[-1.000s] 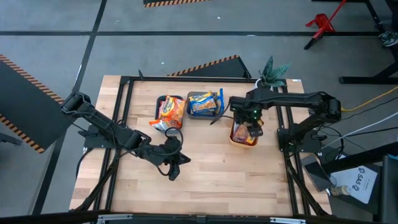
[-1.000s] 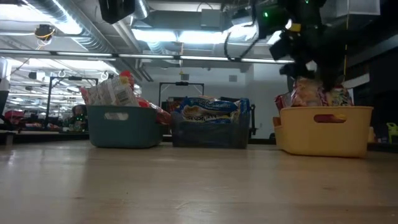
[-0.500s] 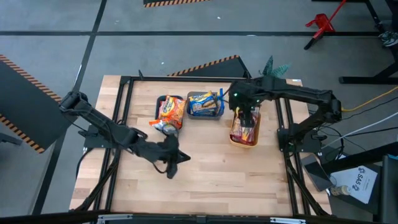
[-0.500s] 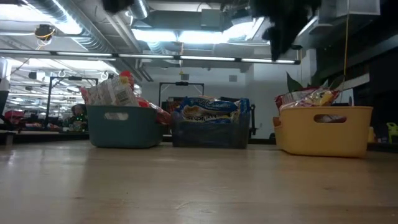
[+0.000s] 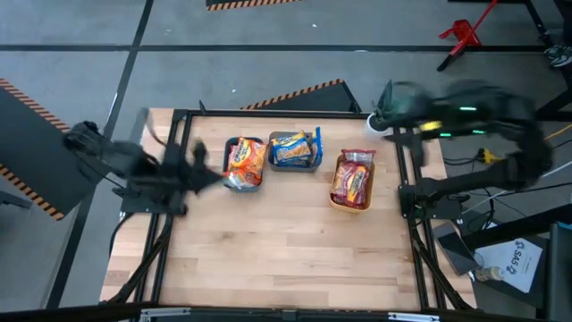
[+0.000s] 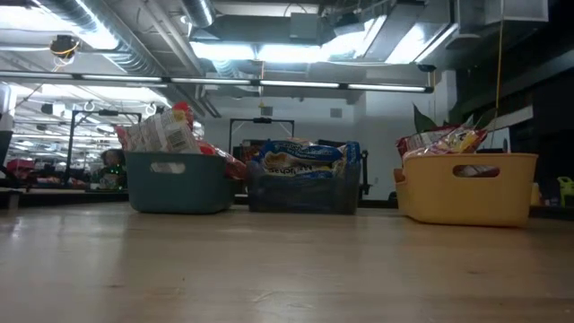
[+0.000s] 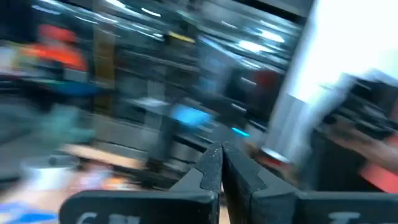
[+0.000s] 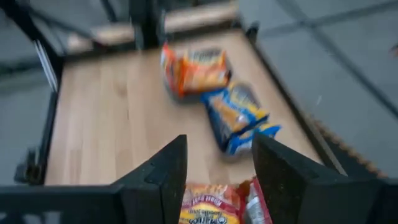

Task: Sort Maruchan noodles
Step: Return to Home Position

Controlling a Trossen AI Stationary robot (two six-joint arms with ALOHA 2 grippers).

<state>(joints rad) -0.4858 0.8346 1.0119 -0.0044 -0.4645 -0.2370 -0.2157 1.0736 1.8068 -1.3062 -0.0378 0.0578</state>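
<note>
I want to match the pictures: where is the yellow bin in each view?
High view: yellow bin, right of the picture's centre.
Low view: the bin stands at the right.
Left wrist view: too blurred to tell.
Right wrist view: only its red packets show, just beyond the open right end effector.
Shared landmark: the blue-and-yellow packets beside it.

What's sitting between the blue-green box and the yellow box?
In the low view, a dark grey bin holding blue-and-yellow noodle packets stands between the teal bin and the yellow bin.
</note>
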